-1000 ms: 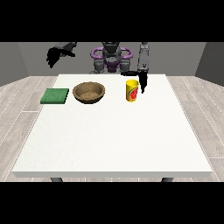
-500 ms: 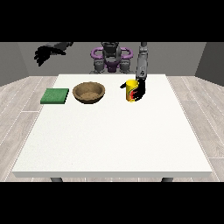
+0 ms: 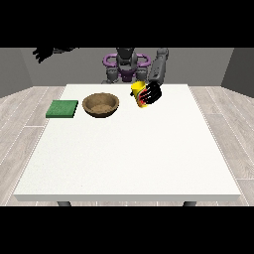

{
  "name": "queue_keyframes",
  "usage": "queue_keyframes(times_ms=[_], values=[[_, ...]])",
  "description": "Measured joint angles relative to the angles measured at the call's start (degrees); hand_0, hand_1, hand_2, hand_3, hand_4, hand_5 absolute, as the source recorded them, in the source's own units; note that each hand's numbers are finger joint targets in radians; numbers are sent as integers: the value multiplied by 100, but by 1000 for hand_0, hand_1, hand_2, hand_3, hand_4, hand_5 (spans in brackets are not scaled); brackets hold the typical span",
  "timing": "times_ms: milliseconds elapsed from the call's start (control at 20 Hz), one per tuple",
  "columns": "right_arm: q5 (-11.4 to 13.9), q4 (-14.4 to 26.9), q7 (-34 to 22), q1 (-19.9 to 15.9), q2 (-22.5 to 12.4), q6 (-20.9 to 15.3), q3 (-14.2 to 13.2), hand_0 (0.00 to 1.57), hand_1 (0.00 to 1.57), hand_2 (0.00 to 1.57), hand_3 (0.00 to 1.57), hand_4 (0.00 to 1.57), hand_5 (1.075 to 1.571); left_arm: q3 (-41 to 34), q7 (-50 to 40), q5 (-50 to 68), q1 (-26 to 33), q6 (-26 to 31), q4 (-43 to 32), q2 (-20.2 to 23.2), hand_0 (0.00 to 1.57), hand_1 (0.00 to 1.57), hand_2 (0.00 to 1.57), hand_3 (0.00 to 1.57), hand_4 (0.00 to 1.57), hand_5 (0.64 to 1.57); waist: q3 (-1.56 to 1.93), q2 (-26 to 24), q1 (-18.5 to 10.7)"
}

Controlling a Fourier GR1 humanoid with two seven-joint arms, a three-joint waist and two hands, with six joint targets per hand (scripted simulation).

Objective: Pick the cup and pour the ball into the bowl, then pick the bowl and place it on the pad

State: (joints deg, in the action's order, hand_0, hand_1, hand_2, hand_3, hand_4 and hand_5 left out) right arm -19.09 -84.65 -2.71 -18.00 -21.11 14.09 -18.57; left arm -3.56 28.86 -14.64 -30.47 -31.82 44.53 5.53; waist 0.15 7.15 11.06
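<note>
A yellow cup (image 3: 138,92) with red markings is held just above the table, tilted, to the right of the bowl. The hand at the view's right (image 3: 152,93) has its fingers curled round the cup. A brown wooden bowl (image 3: 100,104) sits on the white table (image 3: 129,149) near the far edge. Left of the bowl lies a flat green pad (image 3: 62,108). The hand at the view's left (image 3: 43,53) is raised high, beyond the table's left side, far from everything. No ball shows.
The robot's torso (image 3: 126,67) stands behind the table's far edge. Wooden floor surrounds the table on both sides.
The hand at the view's right has closed on the cup and lifted it, tilting it. The hand at the view's left has swung further up and to the left.
</note>
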Motion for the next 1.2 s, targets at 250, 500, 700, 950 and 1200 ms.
queue_keyframes(times_ms=[250, 500, 700, 950, 1200], values=[[-2, 477, -225, -65, -13, 14, 37, 0, 0, 0, 237, 292, 1566, 932, -1364, -1272, -594, -676, -213, -288, 1331, 1331, 1571, 1571, 1153, 1551, 12, -680, -123], [-10, 946, -193, -65, -23, 56, -30, 0, 0, 0, 0, 392, 1569, 1825, -2832, -2437, -1251, -891, -632, -464, 1333, 1333, 1571, 1571, 1148, 1552, 8, -1020, -226], [-26, 1261, -92, -97, -38, 183, -46, 0, 0, 0, 0, 420, 1570, 2578, -3871, -3046, -1488, -828, -755, -519, 1303, 1303, 1571, 1571, 1122, 1559, -1, -1163, -261], [-77, 1522, -90, -79, -178, 261, -176, 0, 0, 0, 179, 437, 1570, 3266, -4671, -3918, -1749, -410, -1056, -540, 321, 321, 1571, 1400, 996, 1564, -4, -1367, -422], [-100, 1738, 28, 43, -272, 326, -310, 0, 0, 0, 232, 446, 1570, 3750, -5296, -4611, -1929, 111, -1146, -548, 0, 0, 1571, 1384, 821, 1553, -7, -1468, -577]])
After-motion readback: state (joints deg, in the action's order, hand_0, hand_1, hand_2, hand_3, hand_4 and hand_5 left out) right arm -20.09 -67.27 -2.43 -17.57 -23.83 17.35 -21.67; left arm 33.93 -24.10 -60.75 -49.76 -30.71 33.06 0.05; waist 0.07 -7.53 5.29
